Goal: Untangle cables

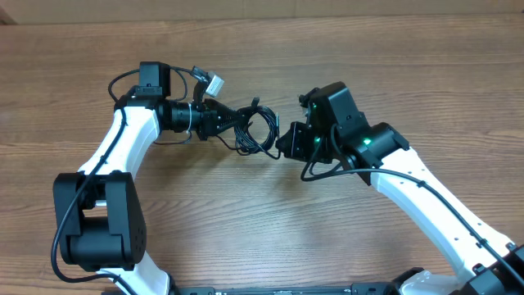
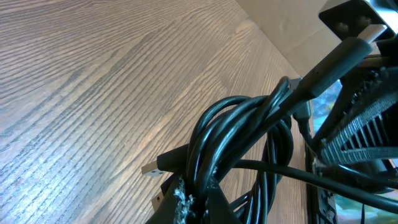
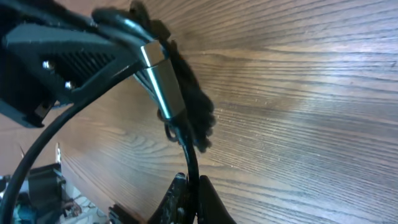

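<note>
The cables [image 1: 257,129] form a tangled black bundle lifted between both grippers near the table's middle. My left gripper [image 1: 228,123] is shut on the bundle's left side. In the left wrist view its jaws [image 2: 194,188] pinch several looped strands of the cables [image 2: 242,140], and a silver plug [image 2: 152,168] sticks out to the left. My right gripper [image 1: 286,142] is shut on the bundle's right side. In the right wrist view its jaws [image 3: 192,179] clamp a single black strand [image 3: 186,146] that runs up to a silver-barrelled plug [image 3: 160,81].
The wooden table [image 1: 270,221] lies under both arms. The left arm's base [image 1: 185,289] stands at the front left, and the right arm [image 1: 434,205] reaches in from the front right. A white camera is mounted on the left wrist.
</note>
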You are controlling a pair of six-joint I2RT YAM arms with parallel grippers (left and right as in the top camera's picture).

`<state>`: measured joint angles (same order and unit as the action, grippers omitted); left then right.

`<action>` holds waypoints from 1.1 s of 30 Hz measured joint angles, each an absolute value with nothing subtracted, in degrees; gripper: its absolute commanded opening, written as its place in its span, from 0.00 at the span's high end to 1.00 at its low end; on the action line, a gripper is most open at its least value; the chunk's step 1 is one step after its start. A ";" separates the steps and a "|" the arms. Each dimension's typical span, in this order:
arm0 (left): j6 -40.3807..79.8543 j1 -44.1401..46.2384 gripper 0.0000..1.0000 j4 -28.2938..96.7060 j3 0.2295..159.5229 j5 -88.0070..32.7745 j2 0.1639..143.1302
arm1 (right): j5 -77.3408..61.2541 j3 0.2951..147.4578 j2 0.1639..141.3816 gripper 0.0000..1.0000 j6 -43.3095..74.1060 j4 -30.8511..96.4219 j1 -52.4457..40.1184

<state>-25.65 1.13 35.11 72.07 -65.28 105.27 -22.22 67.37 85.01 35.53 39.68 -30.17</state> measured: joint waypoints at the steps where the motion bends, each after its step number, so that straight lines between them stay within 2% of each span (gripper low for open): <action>1: -25.65 1.13 0.96 35.11 72.07 -65.10 105.27 | -22.72 67.37 85.01 0.96 35.38 39.66 -30.22; 8: -25.15 1.13 0.96 34.65 72.07 -64.40 105.27 | -27.73 67.37 85.01 0.96 36.40 41.32 -31.51; 23: -24.40 1.13 0.96 34.63 72.07 -64.69 105.27 | -26.06 67.37 86.80 0.96 59.55 40.66 -33.45; 30: -24.40 1.13 0.96 34.63 72.07 -65.89 105.27 | -25.54 67.35 89.08 0.96 67.83 30.87 -33.85; 33: -24.40 1.13 0.96 34.63 72.07 -66.02 105.27 | -24.47 67.35 90.02 0.96 71.44 30.61 -33.85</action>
